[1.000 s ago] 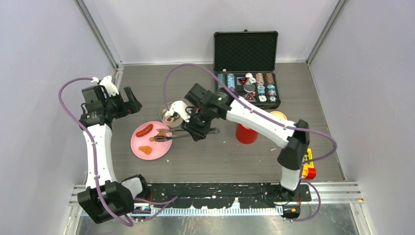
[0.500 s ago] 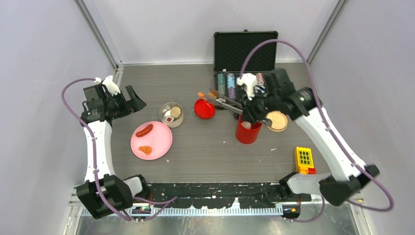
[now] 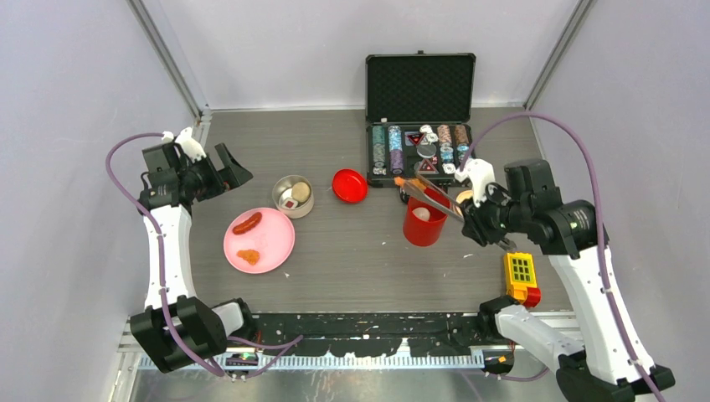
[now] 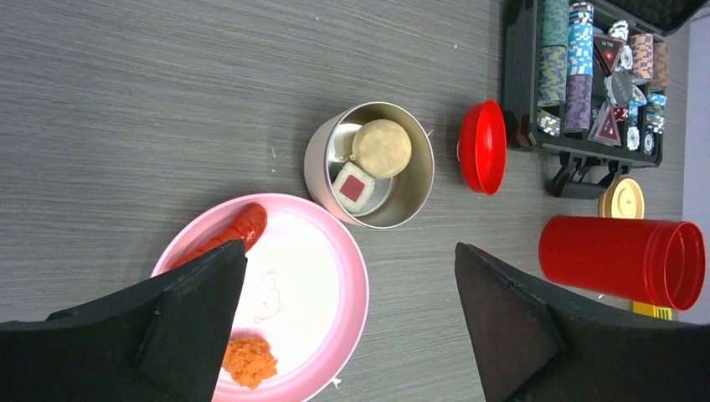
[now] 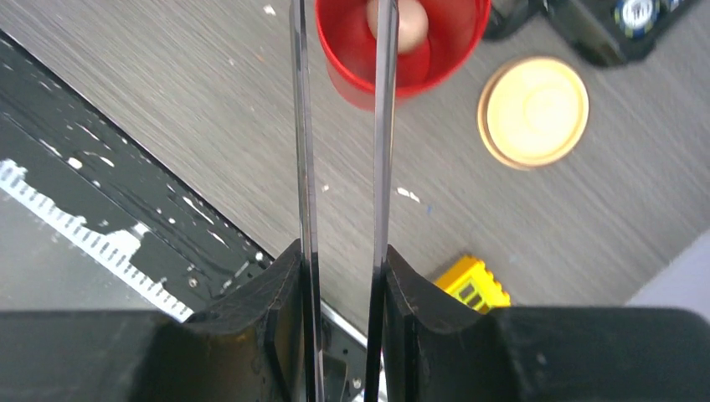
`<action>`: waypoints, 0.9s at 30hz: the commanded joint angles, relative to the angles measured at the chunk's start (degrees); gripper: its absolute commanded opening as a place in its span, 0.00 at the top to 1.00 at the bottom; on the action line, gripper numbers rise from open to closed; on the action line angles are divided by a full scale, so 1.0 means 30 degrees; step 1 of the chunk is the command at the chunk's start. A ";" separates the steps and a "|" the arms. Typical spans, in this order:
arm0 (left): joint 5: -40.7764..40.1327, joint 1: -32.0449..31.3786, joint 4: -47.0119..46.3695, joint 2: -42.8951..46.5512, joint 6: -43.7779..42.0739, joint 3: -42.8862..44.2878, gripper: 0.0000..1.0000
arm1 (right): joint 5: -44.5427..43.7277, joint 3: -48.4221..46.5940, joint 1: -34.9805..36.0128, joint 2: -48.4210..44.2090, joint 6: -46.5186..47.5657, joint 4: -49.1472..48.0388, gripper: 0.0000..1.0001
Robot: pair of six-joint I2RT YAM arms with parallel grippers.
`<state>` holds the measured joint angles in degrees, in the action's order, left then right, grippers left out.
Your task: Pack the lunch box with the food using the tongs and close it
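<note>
Fingers (image 5: pixel 423 327) on my right arm clench the long thin dark metal tongs (image 5: pixel 383 151), reaching over the tall red cylindrical canister (image 3: pixel 424 231) with an orange nugget (image 3: pixel 399 181); left fingers (image 4: pixel 192 318) hang spread, empty. Next, I reckon: drop it inside.

Steel bowl (image 4: pixel 322 155) holds a white cube (image 4: pixel 353 186) and a pale round piece (image 4: pixel 381 148), just beside the pink plate (image 4: pixel 310 276). The plate bears a red sausage (image 4: pixel 230 239) and an orange nugget (image 4: pixel 249 362).
</note>
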<state>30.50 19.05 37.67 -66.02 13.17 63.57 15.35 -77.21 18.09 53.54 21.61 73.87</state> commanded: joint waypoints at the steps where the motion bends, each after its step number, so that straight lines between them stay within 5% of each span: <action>1: 0.0662 0.0080 -0.0830 0.0453 0.0255 0.0321 0.03 | -0.1720 0.1072 -0.0798 -0.1209 0.0806 0.0661 0.94; 5: 0.0683 0.0083 -0.0823 0.0542 0.0278 0.0315 0.03 | -0.2411 0.2234 -0.1059 -0.1522 0.0724 0.0769 0.93; 11: 0.0655 0.0096 -0.0923 0.0631 0.0332 0.0229 0.03 | -0.2909 0.2553 -0.1270 -0.1658 0.0604 0.0570 0.75; 17: 0.0642 0.0092 -0.0923 0.0629 0.0290 0.0179 0.03 | -0.2940 0.2646 -0.1271 -0.1492 0.0501 0.0261 0.36; 27: 0.0687 0.0080 -0.0955 0.0343 0.0327 0.0297 0.03 | -0.1258 -0.0107 -0.1271 0.0346 0.0572 -0.0090 0.35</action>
<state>31.16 19.05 36.84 -65.65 13.43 63.57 7.81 -71.26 14.48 51.79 22.81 77.21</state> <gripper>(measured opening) 0.969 0.659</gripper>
